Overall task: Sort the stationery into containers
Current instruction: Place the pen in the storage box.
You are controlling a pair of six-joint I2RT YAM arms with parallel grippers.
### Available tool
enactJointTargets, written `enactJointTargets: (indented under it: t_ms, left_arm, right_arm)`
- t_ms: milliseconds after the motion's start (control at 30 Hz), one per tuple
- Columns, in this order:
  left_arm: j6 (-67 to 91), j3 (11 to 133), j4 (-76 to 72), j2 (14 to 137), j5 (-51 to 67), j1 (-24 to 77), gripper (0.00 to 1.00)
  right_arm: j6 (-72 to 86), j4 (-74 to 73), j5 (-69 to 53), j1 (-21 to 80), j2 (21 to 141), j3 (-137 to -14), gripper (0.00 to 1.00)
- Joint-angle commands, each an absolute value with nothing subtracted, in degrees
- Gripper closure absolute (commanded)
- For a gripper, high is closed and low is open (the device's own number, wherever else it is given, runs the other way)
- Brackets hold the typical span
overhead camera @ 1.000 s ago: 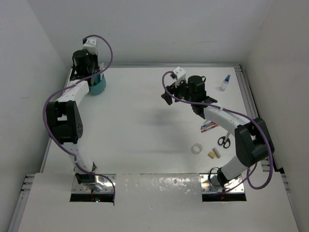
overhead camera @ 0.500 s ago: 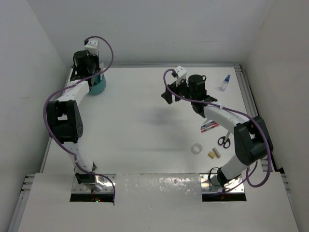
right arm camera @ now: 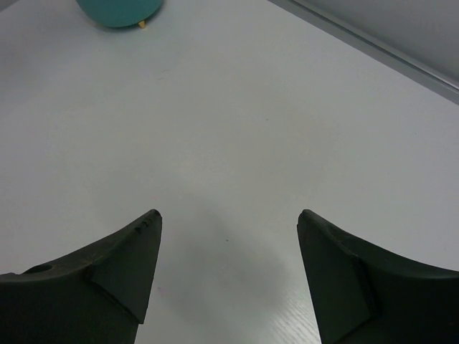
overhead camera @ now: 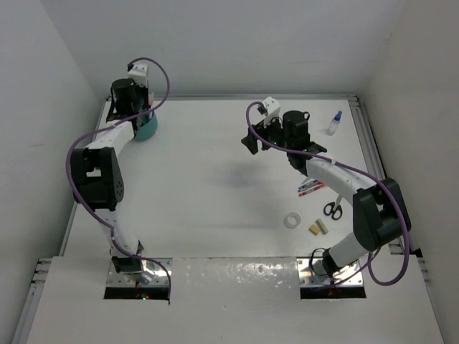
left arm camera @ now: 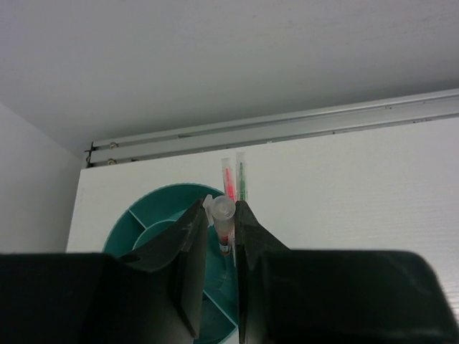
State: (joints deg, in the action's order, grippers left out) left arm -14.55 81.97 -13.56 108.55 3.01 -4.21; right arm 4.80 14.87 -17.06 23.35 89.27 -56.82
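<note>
1. Where the left arm reaches into the far-left corner, the left gripper [left arm camera: 219, 215] hangs over the teal pot [left arm camera: 147, 208]; jaws nearly closed, pinching a clear-capped pen [left arm camera: 223, 210] with red showing in its barrel
2. Held pen is upright, its lower end dropping inside the pot's rim; which compartment it is over, cannot tell
3. Red pen [left arm camera: 229, 178] and green pen [left arm camera: 241, 178] stand side by side just behind the held one, at the pot's far side
4. Right gripper [right arm camera: 226, 222] hovers above the bare table [right arm camera: 237, 107] near mid-field, well apart from the pot; jaws spread wide, nothing between them
5. Loose items lie on the right side beside the right arm: white tape ring [overhead camera: 291, 221], bundle of pens [overhead camera: 310, 188], tan blocks [overhead camera: 318, 228], black-handled scissors [overhead camera: 332, 209]
6. Blue-capped bottle [overhead camera: 334, 123] stands upright near the far-right edge, apart from the other loose items
</note>
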Motion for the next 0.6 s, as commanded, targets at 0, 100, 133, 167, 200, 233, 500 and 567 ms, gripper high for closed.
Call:
enactJointTargets:
  t_ms: [0,100,133,167,200,233,500,567]
  left_arm:
    - [-14.68,81.91,-15.12,110.65,3.34,-4.22,1.00]
    - [-14.33,82.09,-14.85,111.70,3.78,-4.22,1.00]
    - [-14.24,82.18,-14.94,112.06,3.69,-4.22,1.00]
    - [-14.06,82.44,-14.94,112.23,3.26,-4.22,1.00]
    - [-13.98,82.44,-14.85,112.76,3.08,-4.39,1.00]
    - [-13.89,82.70,-14.94,113.02,2.90,-4.39,0.99]
    - [-12.57,85.43,-14.24,114.61,1.14,-4.83,0.51]
    - [-12.39,86.04,-14.59,114.52,0.27,-4.75,0.43]
  right_arm:
    - [6.06,15.64,-16.61,23.11,87.19,-56.42,0.26]
    - [6.77,15.12,-15.91,23.12,87.10,-56.34,0.26]
    - [6.77,14.94,-15.82,23.03,87.19,-56.42,0.26]
    - [6.77,14.59,-15.65,23.03,87.01,-56.34,0.26]
    - [6.85,14.33,-15.30,23.11,86.92,-56.34,0.26]
    - [6.86,13.89,-15.03,23.12,86.92,-56.25,0.26]
    - [9.84,10.64,-7.39,23.03,86.75,-56.77,0.28]
    - [12.37,7.83,-3.53,22.51,87.27,-57.82,0.32]
